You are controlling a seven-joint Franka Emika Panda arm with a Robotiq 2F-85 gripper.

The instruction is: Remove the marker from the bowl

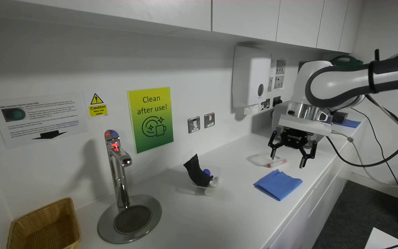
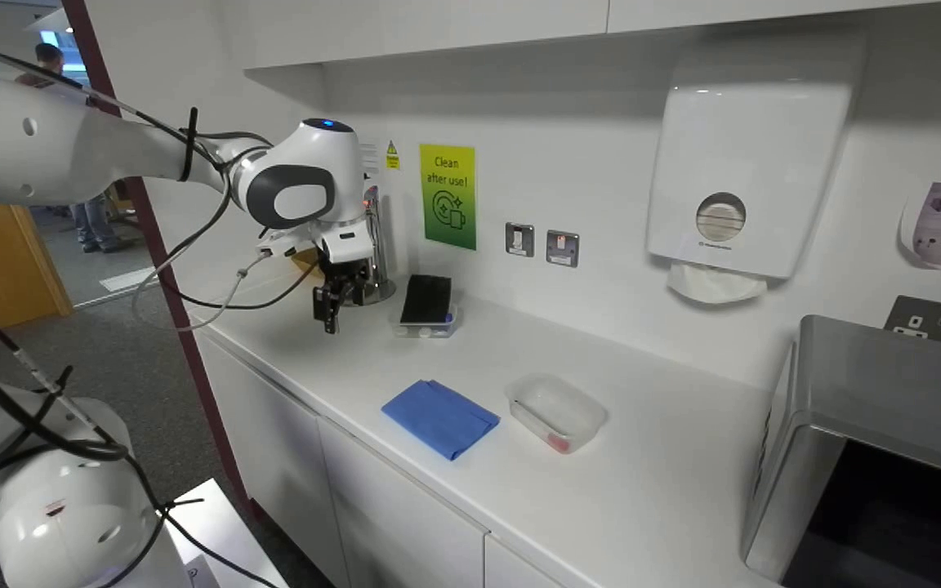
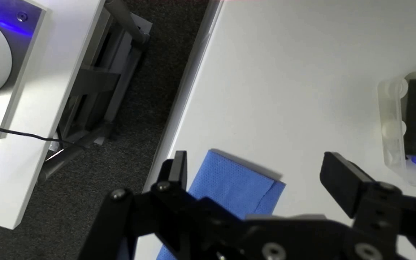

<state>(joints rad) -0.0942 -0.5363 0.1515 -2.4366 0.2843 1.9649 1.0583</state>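
The bowl is a clear rectangular plastic tub [image 2: 566, 398] on the white counter, also in an exterior view [image 1: 258, 159]. The marker lies low along one side of it. Its red end [image 2: 558, 443] shows, and the marker also shows reddish through the wall [image 1: 276, 163]. My gripper [image 1: 287, 159] is open and empty, above the counter and apart from the bowl. It also shows in an exterior view [image 2: 332, 318]. In the wrist view the spread fingers [image 3: 256, 168] are over the blue cloth. The bowl and marker are out of the wrist view.
A folded blue cloth [image 2: 440, 418] lies beside the bowl. Another clear tub [image 1: 216, 174] holds a black item and a purple-blue item. A tap [image 1: 117, 173], wicker basket [image 1: 43, 226], grey metal box [image 2: 797, 457] and wall dispenser [image 2: 752, 163] stand around the counter.
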